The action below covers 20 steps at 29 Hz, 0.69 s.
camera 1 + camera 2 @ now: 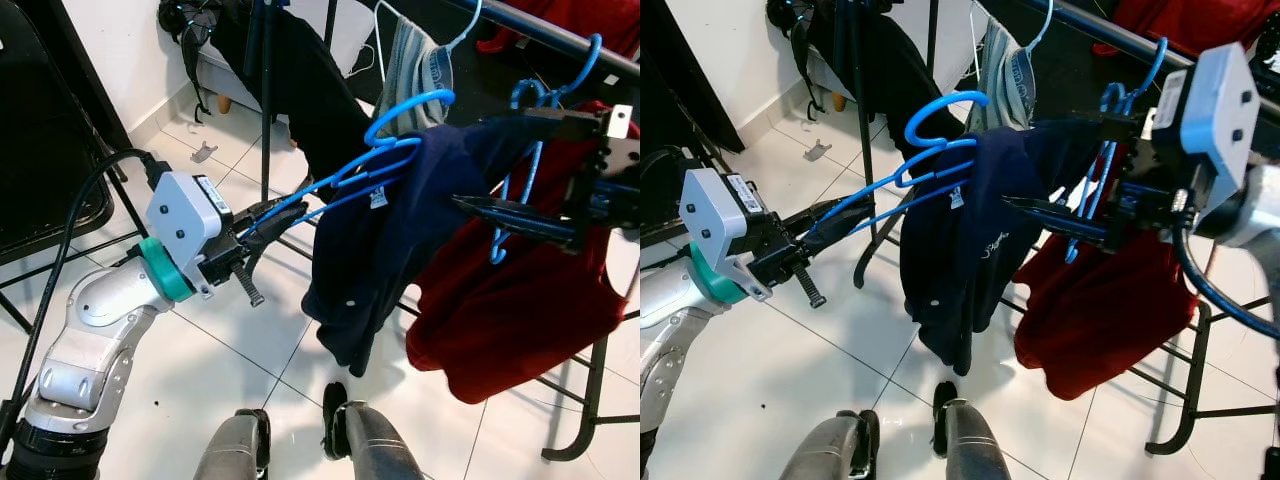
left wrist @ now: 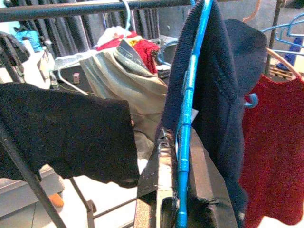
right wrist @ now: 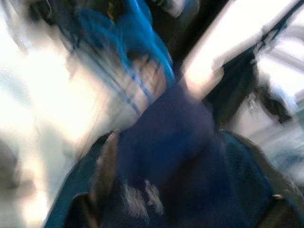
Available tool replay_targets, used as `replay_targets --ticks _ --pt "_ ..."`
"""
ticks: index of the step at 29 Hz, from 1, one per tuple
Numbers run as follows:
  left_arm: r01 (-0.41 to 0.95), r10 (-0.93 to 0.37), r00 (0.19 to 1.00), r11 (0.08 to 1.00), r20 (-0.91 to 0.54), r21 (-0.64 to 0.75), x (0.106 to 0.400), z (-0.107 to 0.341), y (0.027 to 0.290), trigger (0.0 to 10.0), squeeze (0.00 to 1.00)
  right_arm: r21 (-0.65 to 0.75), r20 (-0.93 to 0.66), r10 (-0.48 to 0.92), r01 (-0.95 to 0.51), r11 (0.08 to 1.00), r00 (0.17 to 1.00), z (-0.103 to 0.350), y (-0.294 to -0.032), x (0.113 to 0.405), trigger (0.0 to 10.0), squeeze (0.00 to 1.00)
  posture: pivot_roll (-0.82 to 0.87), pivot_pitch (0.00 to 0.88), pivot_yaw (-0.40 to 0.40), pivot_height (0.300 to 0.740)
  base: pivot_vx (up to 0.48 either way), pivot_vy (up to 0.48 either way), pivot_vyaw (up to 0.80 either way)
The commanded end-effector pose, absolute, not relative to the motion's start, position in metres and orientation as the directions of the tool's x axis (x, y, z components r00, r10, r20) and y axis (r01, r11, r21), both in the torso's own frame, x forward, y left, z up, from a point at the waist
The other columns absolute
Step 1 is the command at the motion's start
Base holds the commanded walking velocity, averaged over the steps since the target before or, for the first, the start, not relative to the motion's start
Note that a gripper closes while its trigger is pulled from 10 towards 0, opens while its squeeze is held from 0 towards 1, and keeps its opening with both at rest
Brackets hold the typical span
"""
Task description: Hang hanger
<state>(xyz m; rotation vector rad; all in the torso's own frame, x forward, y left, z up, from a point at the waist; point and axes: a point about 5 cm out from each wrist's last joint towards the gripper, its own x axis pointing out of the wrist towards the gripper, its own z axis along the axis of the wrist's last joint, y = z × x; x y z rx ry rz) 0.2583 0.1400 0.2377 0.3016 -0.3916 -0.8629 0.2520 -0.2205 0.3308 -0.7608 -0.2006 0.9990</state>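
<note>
One blue hanger (image 1: pixel 385 160) carrying one navy garment (image 1: pixel 400 230). Left gripper (image 1: pixel 262 218) at 9 o'clock, fingers pinching the hanger's end; right gripper (image 1: pixel 1055 215) at 3 o'clock, fingers spread around the garment

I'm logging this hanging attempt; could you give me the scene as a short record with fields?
held item: blue hanger carrying a navy garment
left gripper: shut on the hanger's end
right gripper: fingers astride the navy garment
hook: free, not on the rail
already on rail: red garment, grey garment

White tiled floor (image 1: pixel 240 340); black rack's foot (image 1: pixel 570 445) on it, small grey scrap (image 1: pixel 203 152).
</note>
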Motion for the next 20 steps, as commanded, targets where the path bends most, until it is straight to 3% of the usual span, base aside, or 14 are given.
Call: replay_targets --ticks 1,8,12,14,16,20 --pt "0.696 -0.822 0.527 0.564 0.217 0.445 0.25 0.242 0.136 9.4 0.0 -0.689 -0.248 0.775 -0.668 0.281 0.582 0.326 -0.23 0.259 10.0 0.0 -0.11 0.174 0.003 0.74 0.0 0.0 0.0" --pt "0.71 -0.849 0.497 0.516 0.179 0.478 0.244 0.24 0.137 9.3 0.0 -0.72 -0.229 0.785 -0.643 0.261 0.575 0.328 -0.226 0.275 10.0 0.0 -0.1 0.171 -0.003 0.74 0.0 0.0 0.0" --pt "0.716 -0.859 0.481 0.5 0.176 0.487 0.239 0.242 0.136 9.2 0.0 -0.685 -0.225 0.843 -0.694 0.219 0.488 0.328 -0.212 0.283 10.0 0.0 -0.09 0.166 -0.01 0.74 0.0 0.0 0.0" --pt "0.716 -0.859 0.481 0.5 0.176 0.487 0.239 0.242 0.136 9.2 0.0 -0.685 -0.225 0.843 -0.694 0.219 0.488 0.328 -0.212 0.283 10.0 0.0 -0.09 0.166 -0.01 0.74 0.0 0.0 0.0" --pt "0.717 -0.861 0.476 0.498 0.179 0.488 0.239 0.242 0.135 9.2 0.0 -0.608 -0.21 0.896 -0.77 0.193 0.39 0.328 -0.203 0.281 10.0 0.0 -0.08 0.165 -0.013 0.74 0.0 0.0 0.0" --pt "0.719 -0.863 0.472 0.495 0.18 0.488 0.239 0.243 0.135 9.1 0.0 -0.56 -0.207 0.921 -0.812 0.166 0.331 0.325 -0.2 0.281 10.0 0.0 -0.08 0.164 -0.013 0.74 0.0 0.0 0.0"
